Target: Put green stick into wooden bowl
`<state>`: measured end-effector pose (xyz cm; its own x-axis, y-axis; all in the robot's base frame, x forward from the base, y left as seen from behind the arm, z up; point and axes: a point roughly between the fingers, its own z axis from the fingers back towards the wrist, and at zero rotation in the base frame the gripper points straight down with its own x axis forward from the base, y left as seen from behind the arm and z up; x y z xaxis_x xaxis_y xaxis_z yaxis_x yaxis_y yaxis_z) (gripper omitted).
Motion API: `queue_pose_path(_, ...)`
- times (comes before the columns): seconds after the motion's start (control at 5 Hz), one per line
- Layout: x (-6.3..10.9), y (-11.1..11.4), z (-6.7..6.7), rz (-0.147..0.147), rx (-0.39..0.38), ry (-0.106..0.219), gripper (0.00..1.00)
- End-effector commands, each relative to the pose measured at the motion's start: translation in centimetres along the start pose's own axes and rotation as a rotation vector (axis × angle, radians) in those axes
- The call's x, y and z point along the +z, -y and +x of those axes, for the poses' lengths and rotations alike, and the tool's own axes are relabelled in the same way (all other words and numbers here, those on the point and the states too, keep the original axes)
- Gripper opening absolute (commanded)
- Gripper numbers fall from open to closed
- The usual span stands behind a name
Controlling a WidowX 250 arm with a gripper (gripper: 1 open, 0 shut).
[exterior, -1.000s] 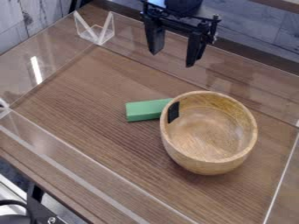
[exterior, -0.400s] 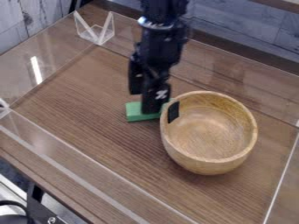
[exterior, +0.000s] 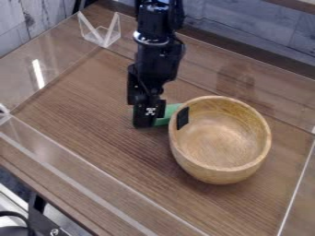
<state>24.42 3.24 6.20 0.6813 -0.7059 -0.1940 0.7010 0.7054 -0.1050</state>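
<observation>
My open tool (exterior: 147, 109) has come down at the green stick (exterior: 155, 115), nine o'clock of the wooden bowl (exterior: 220, 139), so gripping can begin.

One bowl (exterior: 220, 169), one green block (exterior: 170, 112), one robot arm (exterior: 157, 35) with two fingers (exterior: 131, 100), one bench (exterior: 92, 157). Two clear angular objects, one at bench's far edge (exterior: 102, 32), one at left edge (exterior: 5, 118).
</observation>
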Motion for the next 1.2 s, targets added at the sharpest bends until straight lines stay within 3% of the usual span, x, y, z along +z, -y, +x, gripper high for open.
queue_pose_path(0.0,1.0,-0.5,0.1,0.059,-0.001,0.027,1.00)
queue_pose_path(1.0,-0.9,-1.6,0.4,0.142,-0.023,0.002,1.00)
